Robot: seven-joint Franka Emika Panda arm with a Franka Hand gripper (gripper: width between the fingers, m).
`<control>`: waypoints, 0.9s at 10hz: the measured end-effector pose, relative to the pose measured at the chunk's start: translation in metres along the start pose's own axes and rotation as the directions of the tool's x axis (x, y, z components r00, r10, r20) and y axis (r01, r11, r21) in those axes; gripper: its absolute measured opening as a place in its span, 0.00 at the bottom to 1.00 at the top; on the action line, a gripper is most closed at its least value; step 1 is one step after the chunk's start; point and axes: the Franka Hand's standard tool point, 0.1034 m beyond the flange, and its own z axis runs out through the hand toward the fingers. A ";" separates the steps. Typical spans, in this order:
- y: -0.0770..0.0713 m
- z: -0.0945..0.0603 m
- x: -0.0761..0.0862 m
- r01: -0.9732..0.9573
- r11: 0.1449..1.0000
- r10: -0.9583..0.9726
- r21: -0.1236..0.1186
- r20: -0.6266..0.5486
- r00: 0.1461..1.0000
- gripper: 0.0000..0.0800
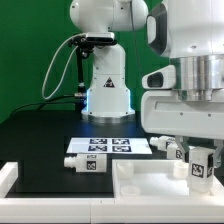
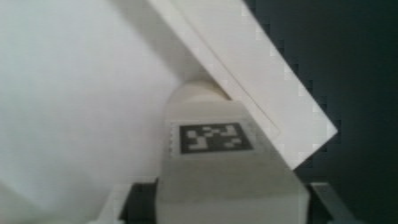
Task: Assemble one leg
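A: Where do we find the leg?

B: In the wrist view it stands between the gripper fingers, its tagged face toward us, its far end against the white tabletop panel. The claw looks closed on it.

A: How will it handle?

B: We judge it light, stiff, smooth plastic, likely slippery. We hold it squarely across its flat sides, near the tag.

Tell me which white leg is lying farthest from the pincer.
The leg alone on the black table, at the marker board's exterior-view left end; the others cluster at that view's right.
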 end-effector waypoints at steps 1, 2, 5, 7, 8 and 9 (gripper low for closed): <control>0.001 0.000 0.000 -0.168 0.986 0.168 0.010 0.016 0.986 0.36; 0.001 0.000 0.000 -0.200 0.980 0.200 0.012 0.019 0.980 0.36; -0.003 0.000 -0.006 -0.065 0.998 0.065 0.002 0.015 0.998 0.67; -0.005 -0.004 -0.005 0.214 0.977 -0.214 -0.004 0.032 0.976 0.77; -0.007 -0.006 -0.005 0.269 0.963 -0.269 -0.005 0.040 0.962 0.80; -0.007 -0.004 -0.006 0.246 0.969 -0.245 -0.002 0.041 0.969 0.81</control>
